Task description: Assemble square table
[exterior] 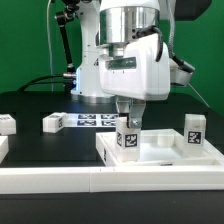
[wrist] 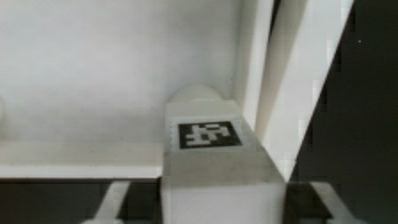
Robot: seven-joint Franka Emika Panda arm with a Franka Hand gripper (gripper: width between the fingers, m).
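Observation:
The white square table top (exterior: 165, 157) lies near the front, its raised rim facing up. My gripper (exterior: 128, 119) is shut on a white leg (exterior: 128, 137) with a black-and-white tag, held upright over the top's corner on the exterior view's left. The leg touches the top. A second leg (exterior: 192, 130) stands at the top's near corner on the exterior view's right. In the wrist view the held leg (wrist: 214, 150) runs between both fingers (wrist: 125, 200) of the gripper (wrist: 217, 197), above the top's flat inside (wrist: 89, 80) and close to its rim (wrist: 267, 70).
Three loose legs (exterior: 6, 123) (exterior: 52, 122) lie on the black surface at the exterior view's left. The marker board (exterior: 97, 119) lies behind the gripper. A long white rail (exterior: 70, 181) borders the front edge. The arm's base (exterior: 95, 75) and cables stand at the back.

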